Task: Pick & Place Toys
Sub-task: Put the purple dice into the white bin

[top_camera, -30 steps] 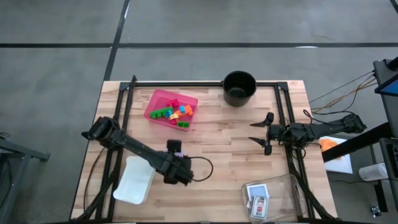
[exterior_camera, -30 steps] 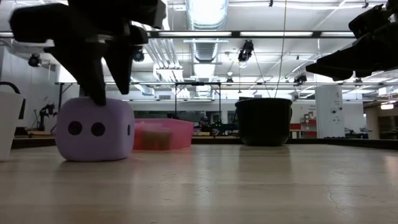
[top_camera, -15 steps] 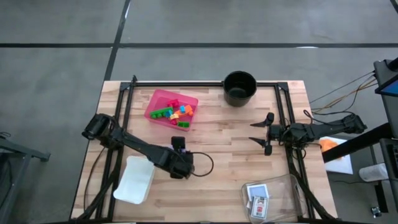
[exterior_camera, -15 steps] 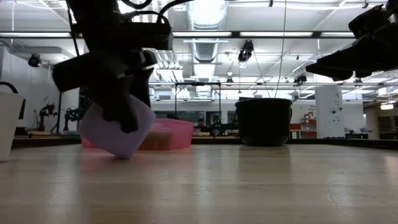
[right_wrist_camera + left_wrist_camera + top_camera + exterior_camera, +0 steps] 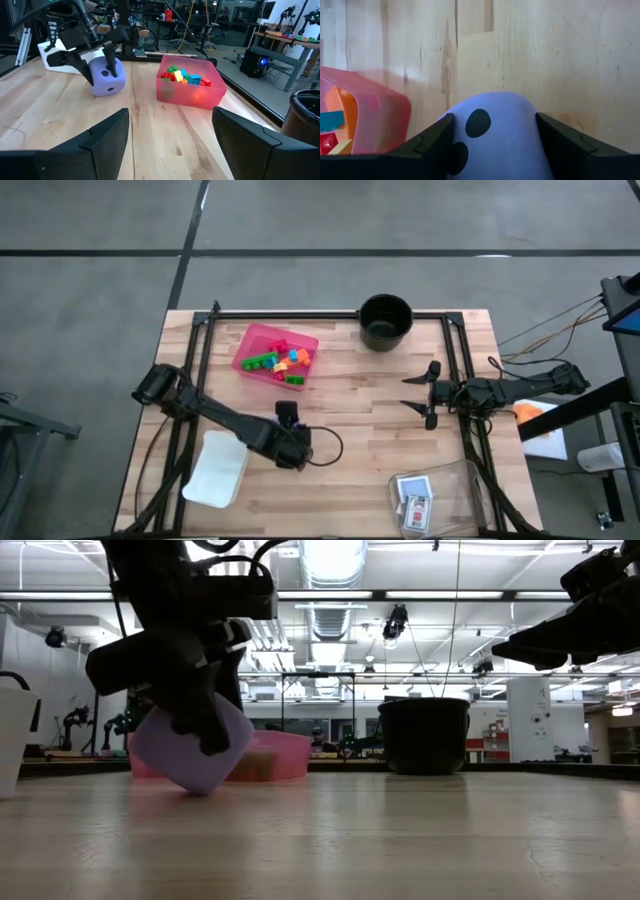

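The purple dark-dotted die (image 5: 288, 411) sits mid-table, left of centre, tilted onto one lower edge (image 5: 196, 788). My left gripper (image 5: 495, 147) is shut on it from above. My right gripper (image 5: 428, 393) waits open at the table's right side with nothing between its fingers. The small bricks (image 5: 283, 361), green, red, orange and teal, lie in the pink tray (image 5: 254, 338). Cards (image 5: 414, 498) lie in a clear box near the front right. My left gripper pinches the die between its two fingers, one on each of two opposite faces (image 5: 532, 132). The fingers (image 5: 208, 728) slant down from above. The die (image 5: 107, 76) is tilted in the hold; whether its lower edge rests on the table or hangs just clear, I cannot tell.
A black round pot (image 5: 385, 320) stands at the far edge, right of centre. A white tub (image 5: 217, 468) lies near the front left, close to my left arm. The clear box (image 5: 450, 490) fills the front right corner. Bare wood lies between die and right gripper.
My left gripper has come down over the die and taken hold of it. The die, flat on the table a second ago, has tipped onto one lower edge and shifted slightly toward the right. In the last half second little has moved.
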